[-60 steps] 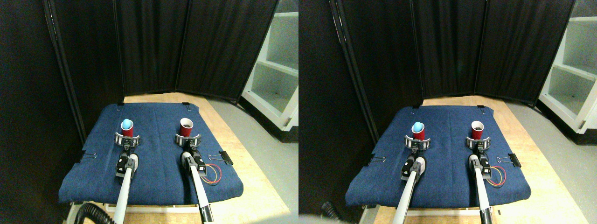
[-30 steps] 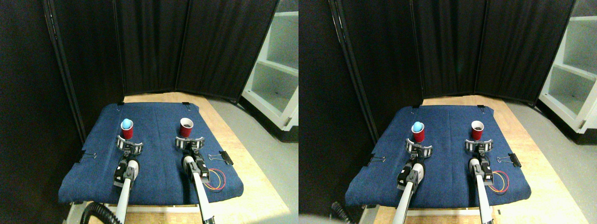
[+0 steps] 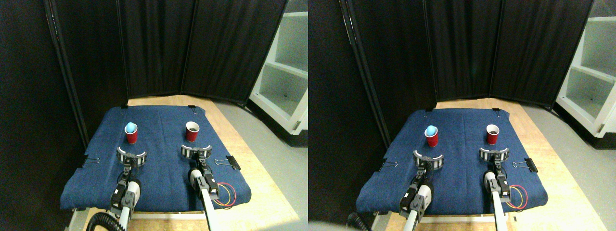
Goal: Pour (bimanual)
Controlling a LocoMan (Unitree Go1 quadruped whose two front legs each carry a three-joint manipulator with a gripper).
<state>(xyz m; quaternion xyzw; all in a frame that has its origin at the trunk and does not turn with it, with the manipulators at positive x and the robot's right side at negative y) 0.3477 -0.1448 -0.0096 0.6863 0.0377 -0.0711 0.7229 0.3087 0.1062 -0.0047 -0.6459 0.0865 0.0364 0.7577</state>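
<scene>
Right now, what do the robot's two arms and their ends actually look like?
Both are slim pale tubes with black blocks near the tip. The left gripper and right gripper are curved, banded grey and black crescents. Red and yellow wires loop beside the right arm; a black ribbed hose curls beside the left.

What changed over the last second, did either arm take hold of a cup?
No. Both grippers, left gripper and right gripper, drew back toward the robot, from around the cups to short of them, open and empty. The red cup with the blue ball and the empty red cup stayed upright on the blue cloth.
</scene>
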